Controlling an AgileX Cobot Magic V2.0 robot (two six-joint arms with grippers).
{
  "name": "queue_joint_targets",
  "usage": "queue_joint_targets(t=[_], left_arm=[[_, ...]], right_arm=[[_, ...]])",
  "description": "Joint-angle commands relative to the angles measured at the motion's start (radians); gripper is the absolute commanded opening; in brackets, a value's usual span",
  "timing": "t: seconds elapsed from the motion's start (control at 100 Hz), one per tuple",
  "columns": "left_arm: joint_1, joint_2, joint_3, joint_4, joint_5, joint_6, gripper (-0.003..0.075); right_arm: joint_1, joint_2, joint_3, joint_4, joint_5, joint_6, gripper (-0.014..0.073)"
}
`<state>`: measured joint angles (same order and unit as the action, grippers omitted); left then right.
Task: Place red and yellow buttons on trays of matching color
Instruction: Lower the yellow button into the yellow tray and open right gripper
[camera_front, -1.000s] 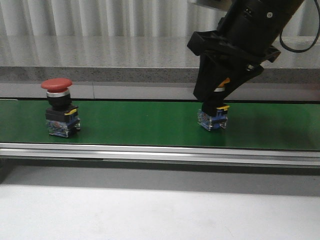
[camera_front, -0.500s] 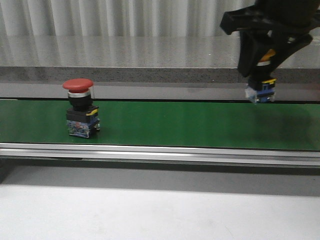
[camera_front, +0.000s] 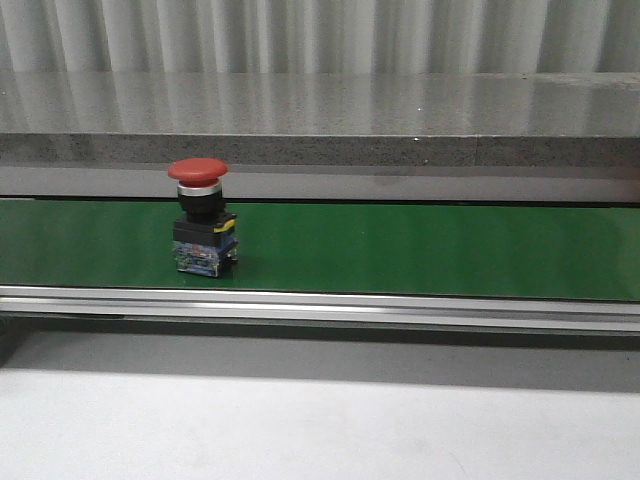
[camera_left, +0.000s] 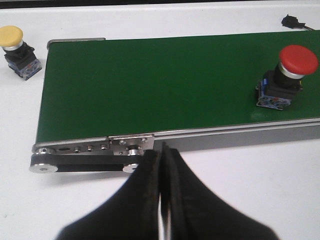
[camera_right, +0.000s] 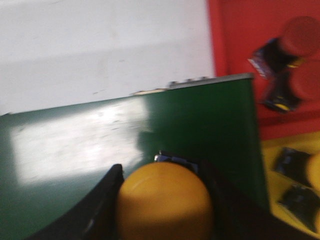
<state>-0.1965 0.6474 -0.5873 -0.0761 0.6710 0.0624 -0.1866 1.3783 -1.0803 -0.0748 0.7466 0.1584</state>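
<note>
Right wrist view: a yellow-capped button (camera_right: 165, 202) was held clamped in the right gripper (camera_right: 162, 210) above the green conveyor belt (camera_right: 75, 150). It was best carried level over the yellow tray (camera_right: 272, 160) before release. The left gripper (camera_left: 162, 165) was seen pressed closed, empty.

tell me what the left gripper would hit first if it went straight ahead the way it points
Probably the conveyor's near metal end rail, just ahead of the shut left gripper; depth is unclear.
</note>
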Motion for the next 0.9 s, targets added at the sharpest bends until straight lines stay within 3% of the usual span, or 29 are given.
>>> queue_joint_targets(t=[0.0, 0.32, 0.89], left_arm=[[-0.009, 0.000, -0.027, -0.006, -0.070, 0.000, -0.0020], [-0.009, 0.000, -0.027, -0.006, -0.070, 0.000, -0.0020], [-0.009, 0.000, -0.027, -0.006, -0.070, 0.000, -0.0020]], right_arm=[[-0.103, -0.041, -0.021, -0.017, -0.061, 0.032, 0.0149], [-0.380, -0.019, -0.021, -0.017, -0.183, 0.097, 0.0149], [-0.520, 0.243, -0.021, -0.017, -0.266, 0.143, 0.0149]])
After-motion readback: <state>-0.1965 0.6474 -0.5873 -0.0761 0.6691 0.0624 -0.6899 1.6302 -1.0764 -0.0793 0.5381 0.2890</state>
